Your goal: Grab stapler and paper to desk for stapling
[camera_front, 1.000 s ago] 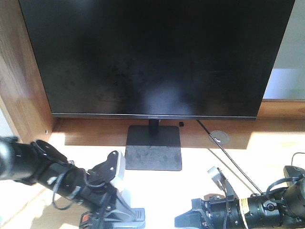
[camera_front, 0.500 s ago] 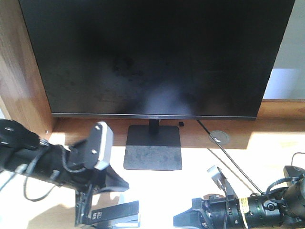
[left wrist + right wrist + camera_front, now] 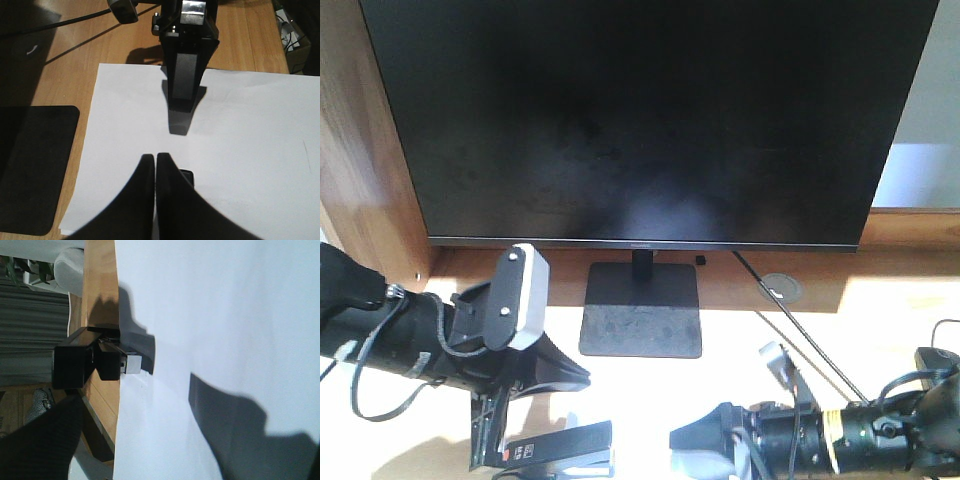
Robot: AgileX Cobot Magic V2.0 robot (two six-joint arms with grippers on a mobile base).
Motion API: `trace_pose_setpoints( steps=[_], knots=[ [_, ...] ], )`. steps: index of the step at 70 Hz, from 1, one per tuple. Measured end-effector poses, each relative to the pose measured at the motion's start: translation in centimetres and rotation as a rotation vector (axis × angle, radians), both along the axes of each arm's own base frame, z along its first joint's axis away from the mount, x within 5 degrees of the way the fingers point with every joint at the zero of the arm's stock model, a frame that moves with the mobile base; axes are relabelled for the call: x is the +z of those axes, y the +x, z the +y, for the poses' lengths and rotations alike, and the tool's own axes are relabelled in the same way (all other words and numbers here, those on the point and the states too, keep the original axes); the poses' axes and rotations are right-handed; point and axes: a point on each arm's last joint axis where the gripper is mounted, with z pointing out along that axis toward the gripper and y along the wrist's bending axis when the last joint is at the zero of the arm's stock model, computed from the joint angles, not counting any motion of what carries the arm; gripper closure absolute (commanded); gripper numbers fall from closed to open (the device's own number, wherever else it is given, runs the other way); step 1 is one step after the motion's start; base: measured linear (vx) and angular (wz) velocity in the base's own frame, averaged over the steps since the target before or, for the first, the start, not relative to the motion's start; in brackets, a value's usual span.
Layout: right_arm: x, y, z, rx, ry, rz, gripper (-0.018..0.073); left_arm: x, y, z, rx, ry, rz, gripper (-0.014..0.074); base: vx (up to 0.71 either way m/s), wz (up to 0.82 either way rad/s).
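The white paper [image 3: 240, 130] lies flat on the wooden desk [image 3: 125, 45]. The black stapler [image 3: 565, 445] sits at the paper's edge; the right wrist view shows its metal nose on the sheet [image 3: 85, 365]. My left gripper [image 3: 155, 159] hangs over the paper with its fingers pressed together and nothing between them. A corner of the stapler [image 3: 186, 176] shows just beyond it. My right gripper [image 3: 179, 107] reaches low over the paper from the right, pointing at the left one. Its jaws do not show clearly. In the front view it sits at the bottom [image 3: 678, 440].
A large black monitor [image 3: 640, 120] on a square stand [image 3: 642, 318] fills the back of the desk. The stand's base [image 3: 30, 170] lies just behind the paper. A raised wooden side panel [image 3: 360, 180] stands at the left. A cable [image 3: 810, 340] runs across the right.
My left arm has lifted and swung up off the stapler, which now shows whole below it. My right gripper has slid a little to the left.
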Motion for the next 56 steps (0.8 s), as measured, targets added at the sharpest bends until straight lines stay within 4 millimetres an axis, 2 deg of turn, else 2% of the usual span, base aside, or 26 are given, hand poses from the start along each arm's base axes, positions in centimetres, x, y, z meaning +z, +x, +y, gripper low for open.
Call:
trace_pose_setpoints(
  steps=[24, 36, 49, 56],
  knots=[
    [3.1, 0.3, -1.0, -0.009, -0.185, -0.150, -0.0013, 0.2, -0.1, 0.0, 0.004, -0.003, -0.003, 0.0603, 0.00, 0.00],
    [5.2, 0.1, -1.8, -0.018, -0.306, -0.251, 0.0024, -0.1, 0.4, 0.4, 0.109, 0.023, 0.044, 0.0603, 0.00, 0.00],
    [8.1, -0.2, -3.0, -0.071, -0.461, -0.397, 0.0128, -0.9, 1.0, 1.5, 0.285, 0.139, 0.112, 0.0603, 0.00, 0.00],
    [9.8, -0.5, -3.7, -0.101, -0.542, -0.499, 0.0225, -1.4, 1.1, 2.3, 0.383, 0.210, 0.160, 0.0603, 0.00, 0.00]
  ],
)
